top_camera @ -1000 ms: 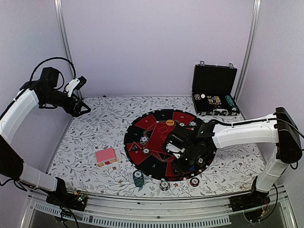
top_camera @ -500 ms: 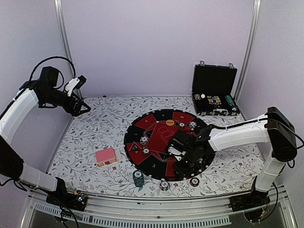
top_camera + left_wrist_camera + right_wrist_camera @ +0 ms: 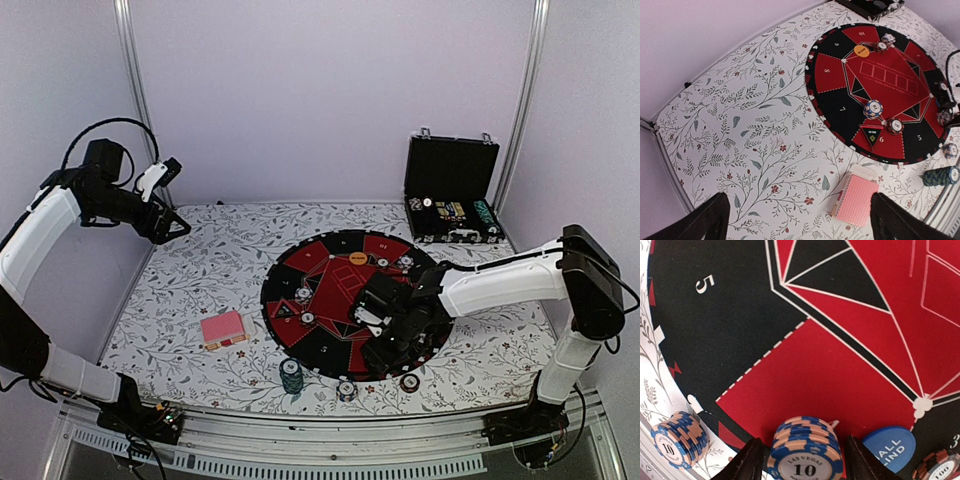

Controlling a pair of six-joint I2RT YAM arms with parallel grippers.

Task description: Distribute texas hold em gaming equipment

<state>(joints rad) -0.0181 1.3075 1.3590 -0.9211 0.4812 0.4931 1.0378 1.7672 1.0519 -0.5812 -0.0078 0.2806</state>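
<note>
- Low on the round mat (image 3: 810,370), on the red wedge beside sector "5": a stack of blue-and-peach "10" chips (image 3: 805,460), bracketed by the right end effector (image 3: 804,439) — one finger just beside each flank.
- Cannot tell whether pressing the stack or standing just off it; set at about the stack's own width.
- Left end effector (image 3: 799,200): spread wide, holding nothing, raised well above the counter (image 3: 740,125) at the far left.
- Probably stiff, dense and smooth-faced, these chips — solid singly, loose as a pile; likely to slide or topple if squeezed only at the top.
- Best taken across the striped rims, low to mid height, to catch every disc.
- Nearby: a second blue "10" stack (image 3: 680,436) just off the mat's rim, a blue blind button (image 3: 890,446) and a brown-red "100" chip stack (image 3: 941,467).
- Pink-backed card deck (image 3: 856,200) on the counter, left of the mat; probably light, thin and slippery, so better gripped across the long edges to stop fanning.
- Dark green chip stack (image 3: 291,376) just off the mat's near edge.
</note>
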